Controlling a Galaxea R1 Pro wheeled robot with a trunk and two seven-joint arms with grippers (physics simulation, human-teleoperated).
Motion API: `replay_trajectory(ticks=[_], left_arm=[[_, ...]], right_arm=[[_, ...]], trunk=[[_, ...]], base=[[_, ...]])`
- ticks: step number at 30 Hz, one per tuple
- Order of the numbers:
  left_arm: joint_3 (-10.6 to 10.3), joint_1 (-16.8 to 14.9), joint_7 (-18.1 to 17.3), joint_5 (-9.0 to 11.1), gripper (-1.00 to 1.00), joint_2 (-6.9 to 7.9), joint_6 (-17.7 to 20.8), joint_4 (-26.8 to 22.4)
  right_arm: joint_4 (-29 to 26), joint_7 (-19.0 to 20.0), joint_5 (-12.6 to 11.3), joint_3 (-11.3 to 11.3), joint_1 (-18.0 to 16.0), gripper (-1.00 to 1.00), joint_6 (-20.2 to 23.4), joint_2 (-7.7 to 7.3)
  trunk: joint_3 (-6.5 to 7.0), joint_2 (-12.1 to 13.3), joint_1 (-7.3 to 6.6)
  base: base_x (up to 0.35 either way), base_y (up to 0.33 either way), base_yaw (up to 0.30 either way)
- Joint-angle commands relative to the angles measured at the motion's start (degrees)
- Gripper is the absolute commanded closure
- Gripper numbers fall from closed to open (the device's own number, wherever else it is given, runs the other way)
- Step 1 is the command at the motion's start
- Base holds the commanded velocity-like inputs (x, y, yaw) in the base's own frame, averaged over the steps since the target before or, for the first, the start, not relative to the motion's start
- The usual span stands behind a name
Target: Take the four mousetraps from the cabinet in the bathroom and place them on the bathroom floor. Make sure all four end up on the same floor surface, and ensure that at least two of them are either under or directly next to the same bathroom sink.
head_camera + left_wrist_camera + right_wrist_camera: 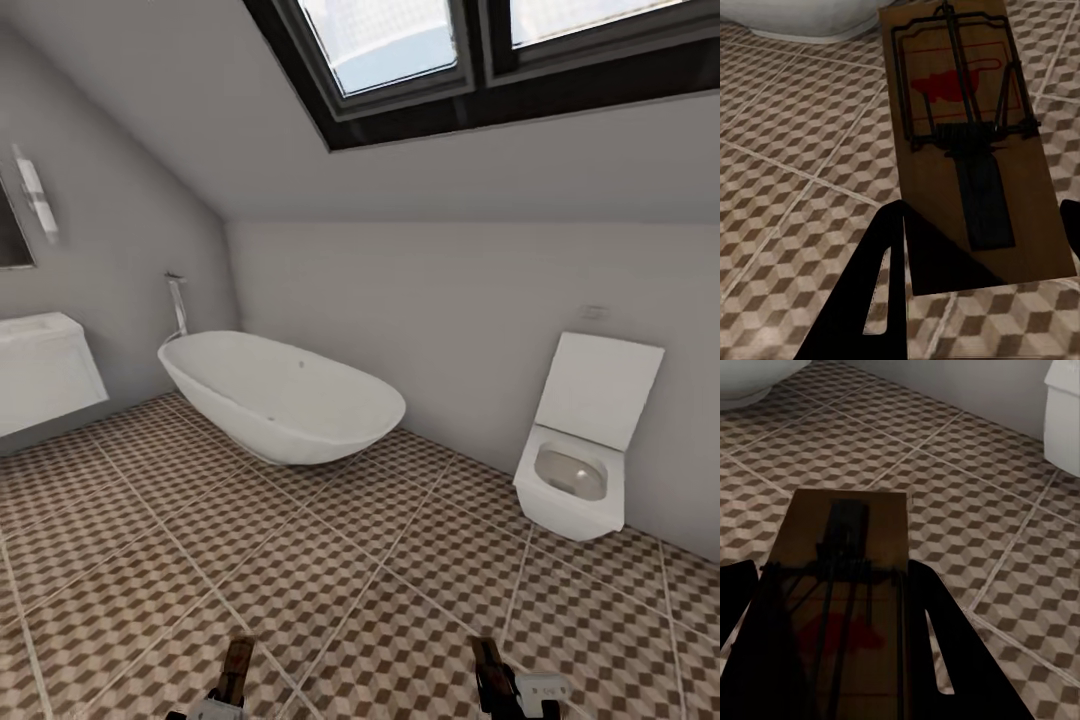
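Note:
I hold one mousetrap in each hand above the bathroom floor [300, 560]. In the left wrist view, a brown board with dark wire and a red spot, the mousetrap [967, 135], sits between the black fingers of my left gripper [982, 217], which is shut on it. My right gripper [831, 570] is shut on another mousetrap [847, 532], which lies in shadow. In the head view both traps show edge-on at the bottom: the left mousetrap [237, 665] and the right mousetrap [489, 668]. A white wall-hung sink [40, 370] is at the far left. The cabinet is out of view.
A white freestanding bathtub [285, 395] stands ahead to the left, against the sloped wall. A wall-hung toilet [575, 480] with its lid up is at the right. Cube-patterned tiles stretch between them, under a skylight [400, 40].

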Motion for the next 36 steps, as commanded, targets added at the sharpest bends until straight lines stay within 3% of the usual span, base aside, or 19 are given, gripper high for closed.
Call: replay_trajectory(ticks=[1, 36], left_arm=[[-0.48, -0.10, 0.15, 0.33, 1.00, -0.04, -0.28, 0.20], [-0.48, -0.12, 0.15, 0.33, 1.00, -0.04, -0.28, 0.23]], right_arm=[[0.01, -0.31, -0.43, 0.48, -0.03, 1.00, -0.17, -0.07], [0.09, -0.31, -0.43, 0.48, -0.03, 1.00, -0.14, -0.05]], trunk=[[-0.06, -0.03, 0.00], [-0.06, -0.03, 0.00]], base=[[0.000, 0.000, 0.286], [0.000, 0.000, 0.286]])
